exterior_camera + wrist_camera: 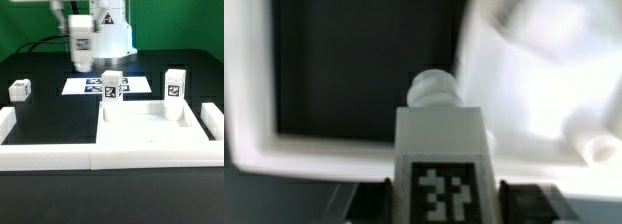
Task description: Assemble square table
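Tabletop [140, 127] between marker board [75, 87] and wall [60, 158]

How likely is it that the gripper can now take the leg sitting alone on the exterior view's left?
Probably not yet: the gripper is shut on another leg. The lone leg itself sits apart, nothing blocking it.

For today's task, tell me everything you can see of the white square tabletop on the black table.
The tabletop is a white, plastic-looking square tray with a raised rim. It lies flat, rim up, on the black table. Its near edge appears to rest against the low white border wall. By the exterior view's sides, the left leg and the right leg, both tagged, stand upright at its far corners. Its corner holes cannot be made out.
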Controlling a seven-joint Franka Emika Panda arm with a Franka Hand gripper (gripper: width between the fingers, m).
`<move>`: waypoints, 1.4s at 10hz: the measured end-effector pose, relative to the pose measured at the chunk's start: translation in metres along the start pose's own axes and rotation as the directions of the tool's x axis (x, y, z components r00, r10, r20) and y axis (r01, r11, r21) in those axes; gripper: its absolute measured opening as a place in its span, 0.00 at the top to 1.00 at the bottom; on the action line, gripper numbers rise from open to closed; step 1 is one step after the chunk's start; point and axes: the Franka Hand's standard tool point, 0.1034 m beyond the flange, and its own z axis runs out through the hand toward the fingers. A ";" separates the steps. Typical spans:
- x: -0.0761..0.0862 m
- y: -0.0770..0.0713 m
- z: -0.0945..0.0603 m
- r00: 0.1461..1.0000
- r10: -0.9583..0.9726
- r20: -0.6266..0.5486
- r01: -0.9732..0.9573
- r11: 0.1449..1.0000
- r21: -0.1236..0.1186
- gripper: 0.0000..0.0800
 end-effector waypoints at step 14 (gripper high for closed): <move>0.020 -0.101 0.063 0.959 0.014 -0.282 -0.012 1.000 0.006 0.64</move>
